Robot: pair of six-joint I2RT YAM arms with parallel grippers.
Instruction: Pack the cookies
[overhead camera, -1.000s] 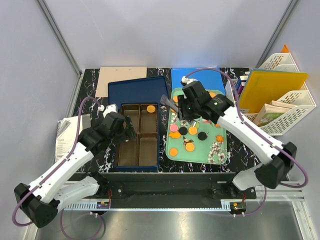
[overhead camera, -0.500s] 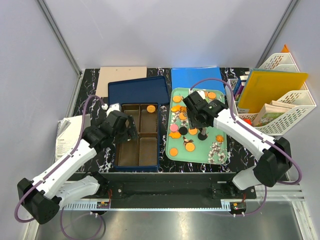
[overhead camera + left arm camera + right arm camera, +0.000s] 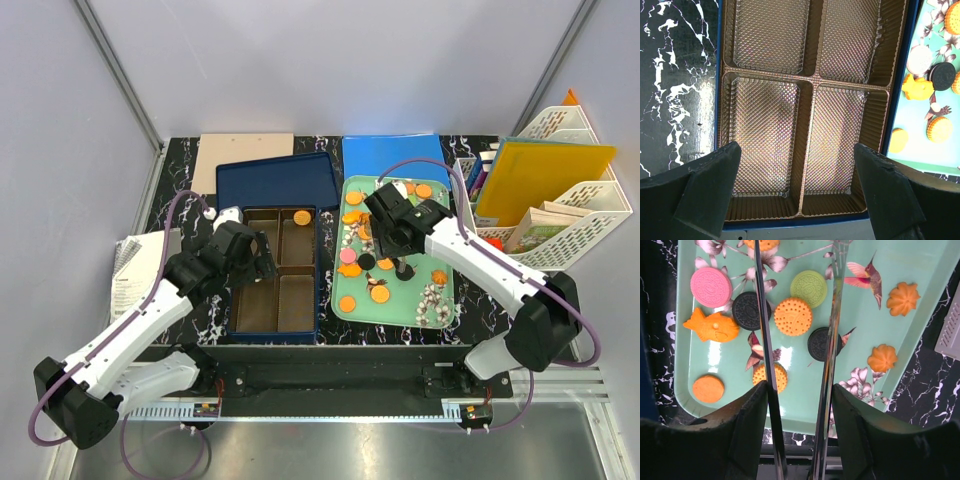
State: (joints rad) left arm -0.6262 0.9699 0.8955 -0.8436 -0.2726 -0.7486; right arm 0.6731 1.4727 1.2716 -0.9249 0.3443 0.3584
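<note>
The cookies lie on the mint-green tray (image 3: pixel 441 301). In the right wrist view I see a pink one (image 3: pixel 710 287), a green one (image 3: pixel 808 288), two black ones (image 3: pixel 751 310), and orange ones. My right gripper (image 3: pixel 800 432) is shut on metal tongs (image 3: pixel 764 340). The tongs' two arms stand open either side of a round orange cookie (image 3: pixel 793 316), above the tray. My left gripper (image 3: pixel 797 195) is open and empty over the brown four-part insert (image 3: pixel 812 85) of the blue box (image 3: pixel 238 322). One orange cookie (image 3: pixel 300 216) lies in the far right compartment.
The blue box lid (image 3: pixel 275 180) lies behind the box, with a blue folder (image 3: pixel 390 150) and a cardboard sheet (image 3: pixel 245 160) at the back. White file racks (image 3: pixel 565 210) stand at the right. Papers (image 3: pixel 135 270) lie at the left.
My right gripper has swung the tongs from pointing left near the box to pointing down over the middle of the tray. My left gripper has hardly moved.
</note>
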